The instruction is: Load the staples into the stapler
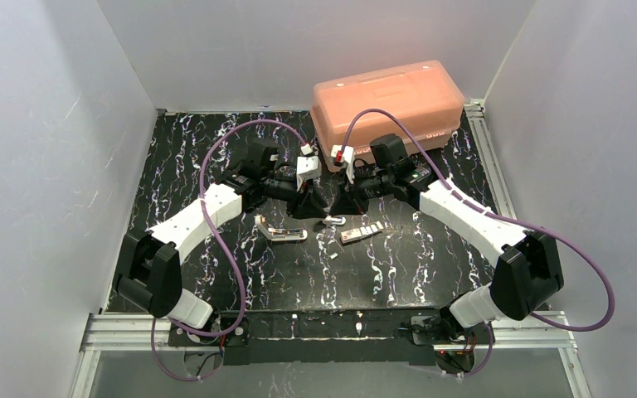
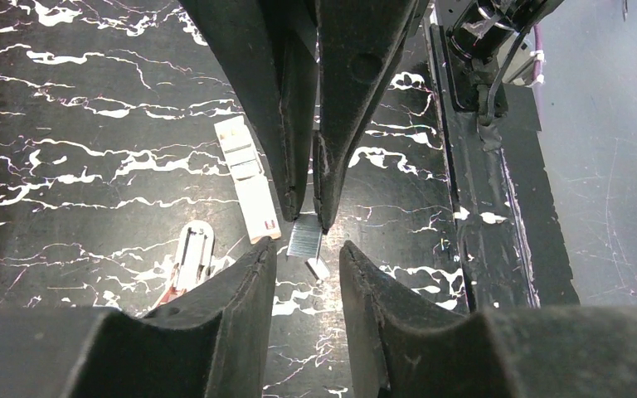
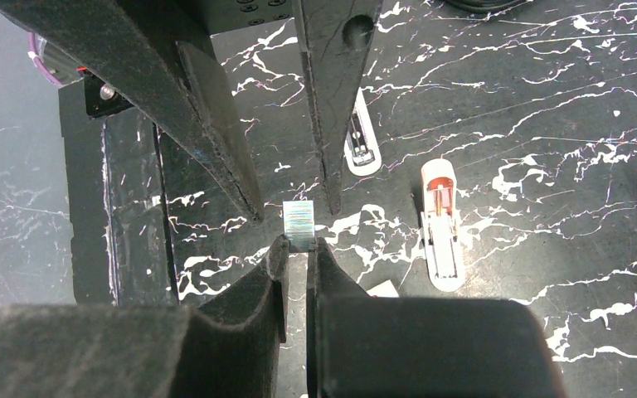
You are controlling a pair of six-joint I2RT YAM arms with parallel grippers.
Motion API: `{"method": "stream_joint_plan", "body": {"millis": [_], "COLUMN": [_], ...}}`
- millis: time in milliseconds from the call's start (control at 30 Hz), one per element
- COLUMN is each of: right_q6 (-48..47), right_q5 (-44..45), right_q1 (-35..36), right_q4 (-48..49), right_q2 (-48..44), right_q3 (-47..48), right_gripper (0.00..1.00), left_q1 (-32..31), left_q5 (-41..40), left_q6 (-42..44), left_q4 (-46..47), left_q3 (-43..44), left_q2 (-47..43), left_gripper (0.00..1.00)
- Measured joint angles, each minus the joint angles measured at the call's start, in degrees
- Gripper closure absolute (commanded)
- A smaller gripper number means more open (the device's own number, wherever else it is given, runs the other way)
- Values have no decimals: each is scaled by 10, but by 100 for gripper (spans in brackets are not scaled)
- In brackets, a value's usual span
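My right gripper (image 3: 297, 242) is shut on a short silver strip of staples (image 3: 300, 222) and holds it above the table. My left gripper (image 2: 308, 247) is open, and its fingertips stand either side of the strip (image 2: 304, 235) without touching it. In the top view the two grippers (image 1: 311, 207) (image 1: 337, 206) meet tip to tip at the table's middle. The white stapler (image 1: 286, 235) lies open on the table in front of them, and it also shows in the right wrist view (image 3: 362, 137). A shorter white piece with a red-brown end (image 3: 440, 224) lies beside it.
A pinkish-tan staple packet (image 1: 361, 234) lies right of the short white piece (image 1: 334, 221), and it looks whitish in the left wrist view (image 2: 247, 178). A small white scrap (image 1: 332, 257) lies nearer the front. A large orange lidded box (image 1: 388, 104) stands at the back right.
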Motion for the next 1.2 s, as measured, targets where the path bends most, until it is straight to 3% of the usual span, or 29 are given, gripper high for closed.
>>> {"method": "stream_joint_plan", "body": {"millis": [300, 433, 667, 767, 900, 1200], "right_q6": [1, 2, 3, 4, 0, -10], "right_q5": [0, -1, 0, 1, 5, 15], "right_q1": [0, 0, 0, 0, -1, -37], "right_q4": [0, -1, -1, 0, -2, -17], "right_q2": [0, 0, -1, -1, -2, -32], "right_q3": [0, 0, 0, 0, 0, 0], "right_gripper": [94, 89, 65, 45, 25, 20], "left_q1": [0, 0, 0, 0, 0, 0], "left_q5": [0, 0, -1, -1, -8, -43], "left_q6": [-6, -6, -10, -10, -10, 32], "left_q4": [0, 1, 2, 1, 3, 1], "left_q3": [0, 0, 0, 0, 0, 4], "left_q2": [2, 2, 2, 2, 2, 22], "left_gripper": [80, 86, 98, 100, 100, 100]}}
